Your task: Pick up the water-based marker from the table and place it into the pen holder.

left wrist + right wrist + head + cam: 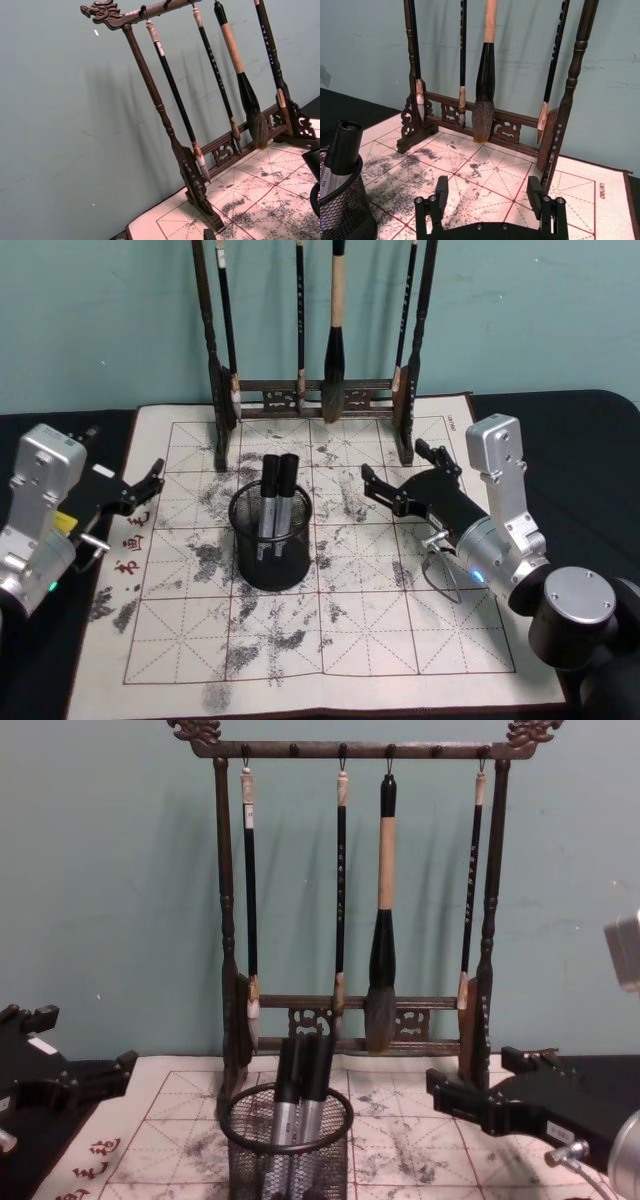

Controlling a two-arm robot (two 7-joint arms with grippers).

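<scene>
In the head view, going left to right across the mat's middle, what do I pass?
Left gripper, jaws open → pen holder with two markers standing in it → right gripper, jaws open.

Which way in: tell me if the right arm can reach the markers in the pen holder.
Probably yes. The right gripper sits open beside the pen holder, bare mat between them, and the markers stick up above the rim, free from above.

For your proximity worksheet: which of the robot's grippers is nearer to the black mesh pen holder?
Right, though only slightly. The right gripper sits open just to the right of the pen holder, over the mat. The left gripper sits open to its left, near the mat's edge.
</scene>
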